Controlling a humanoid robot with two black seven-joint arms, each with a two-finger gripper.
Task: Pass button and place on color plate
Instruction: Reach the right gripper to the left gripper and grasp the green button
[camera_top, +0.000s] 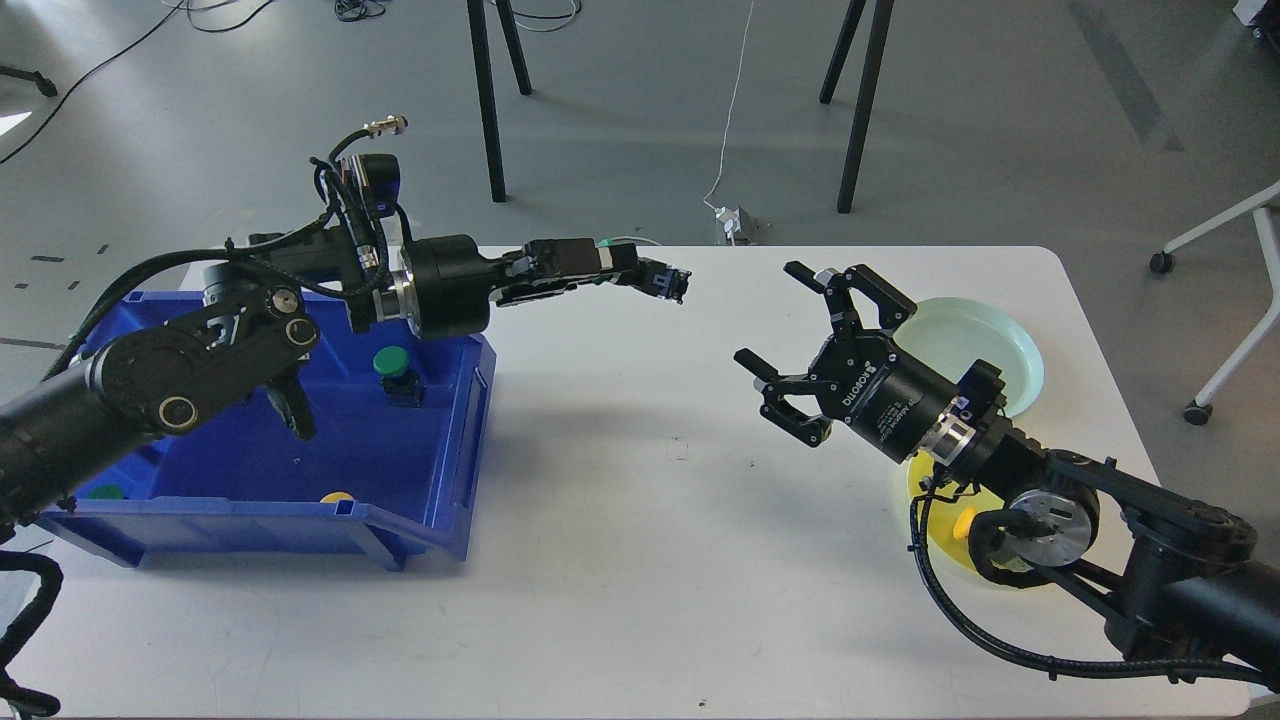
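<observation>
Black jointed arms, silver wrist rings, looping cables, white lettering.

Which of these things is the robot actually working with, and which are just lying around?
For the job: left tool and the button it holds, open right tool, pale green plate, yellow plate.
Just around: green button in the blue bin, white cable, adapter, chair legs.

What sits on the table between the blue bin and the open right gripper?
Nothing: the head view shows only bare white table between the blue bin and the right gripper. The left gripper hangs farther back.
</observation>
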